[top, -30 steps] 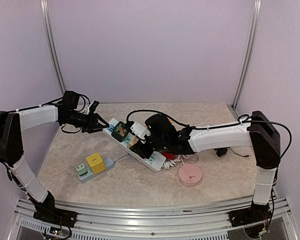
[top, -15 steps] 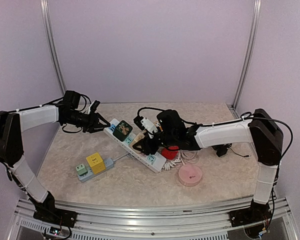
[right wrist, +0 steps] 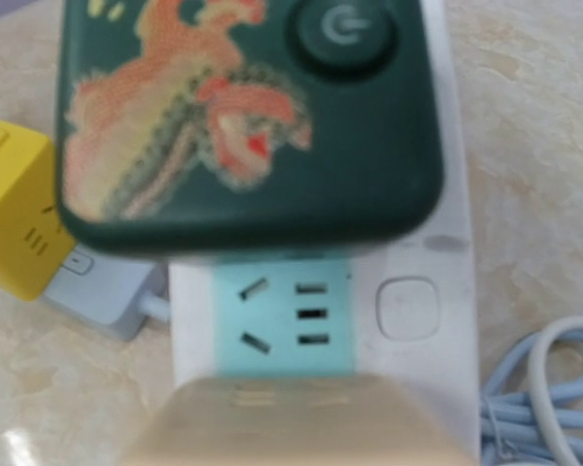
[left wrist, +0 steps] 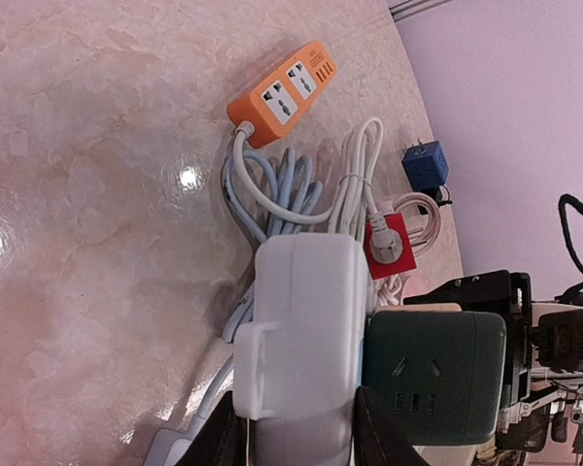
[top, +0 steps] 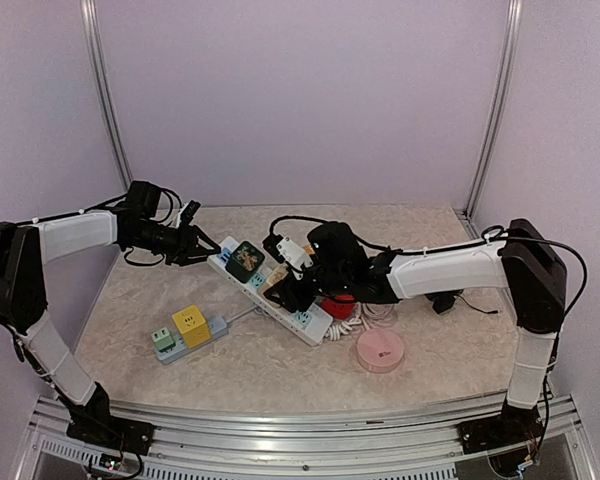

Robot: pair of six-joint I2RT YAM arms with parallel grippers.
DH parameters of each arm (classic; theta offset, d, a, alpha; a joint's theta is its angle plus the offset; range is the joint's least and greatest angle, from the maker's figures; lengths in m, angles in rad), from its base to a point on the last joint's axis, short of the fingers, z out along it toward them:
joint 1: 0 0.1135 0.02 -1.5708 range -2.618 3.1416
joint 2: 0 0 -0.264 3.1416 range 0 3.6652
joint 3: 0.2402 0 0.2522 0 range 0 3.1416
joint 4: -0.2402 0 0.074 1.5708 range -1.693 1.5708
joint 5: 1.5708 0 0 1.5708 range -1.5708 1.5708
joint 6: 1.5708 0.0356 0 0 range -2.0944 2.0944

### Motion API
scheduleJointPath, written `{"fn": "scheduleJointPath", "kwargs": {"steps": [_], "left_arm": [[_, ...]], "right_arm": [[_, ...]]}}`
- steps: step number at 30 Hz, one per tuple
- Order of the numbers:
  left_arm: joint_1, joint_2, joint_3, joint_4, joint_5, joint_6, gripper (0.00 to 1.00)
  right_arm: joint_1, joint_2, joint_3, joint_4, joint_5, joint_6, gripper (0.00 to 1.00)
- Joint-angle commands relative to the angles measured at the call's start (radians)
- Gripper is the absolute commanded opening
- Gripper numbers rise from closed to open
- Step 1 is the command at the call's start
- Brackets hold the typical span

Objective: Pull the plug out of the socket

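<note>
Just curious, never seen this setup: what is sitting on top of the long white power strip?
A dark green adapter sits on the white power strip, then a free teal socket and a beige block. What lies under both is covered.

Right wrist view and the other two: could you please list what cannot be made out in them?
Top external: right gripper masked by its own wrist; jaws unreadable.
Right wrist: right gripper's fingers out of frame; beige plug blurred and cut by the bottom edge, so a grip is unconfirmed.
Left wrist: left gripper and power strip both cut off by the bottom edge.
</note>
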Motion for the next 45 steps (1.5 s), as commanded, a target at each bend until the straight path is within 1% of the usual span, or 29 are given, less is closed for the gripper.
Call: {"fn": "scheduleJointPath", "kwargs": {"steps": [1, 5, 10, 17, 25, 34, 40, 45], "left_arm": [[0.006, -0.011, -0.002, -0.001, -0.058, 0.073, 0.08], [0.005, -0.013, -0.002, -0.002, -0.052, 0.071, 0.08], [0.005, -0.017, -0.004, -0.001, -0.049, 0.069, 0.08], [0.001, -0.024, -0.008, 0.0, -0.058, 0.074, 0.08], [-0.002, -0.014, -0.004, 0.001, -0.05, 0.073, 0.08], [-0.004, -0.02, -0.005, 0.002, -0.053, 0.076, 0.08], [-0.004, -0.023, -0.005, 0.002, -0.054, 0.076, 0.08], [-0.003, -0.024, -0.005, 0.002, -0.056, 0.074, 0.08]], "right_arm": [[0.043, -0.039, 0.059, -0.077, 0.171, -0.034, 0.0], [0.076, -0.02, 0.103, -0.133, 0.267, -0.099, 0.0], [0.084, -0.018, 0.129, -0.167, 0.283, -0.094, 0.0], [0.064, -0.046, 0.095, -0.132, 0.177, -0.048, 0.0], [-0.006, -0.061, 0.05, -0.05, 0.017, 0.048, 0.0], [-0.054, -0.056, 0.042, -0.014, -0.084, 0.131, 0.0], [-0.068, -0.062, 0.037, -0.005, -0.108, 0.16, 0.0], [-0.062, -0.062, 0.038, -0.029, -0.066, 0.145, 0.0]]}}
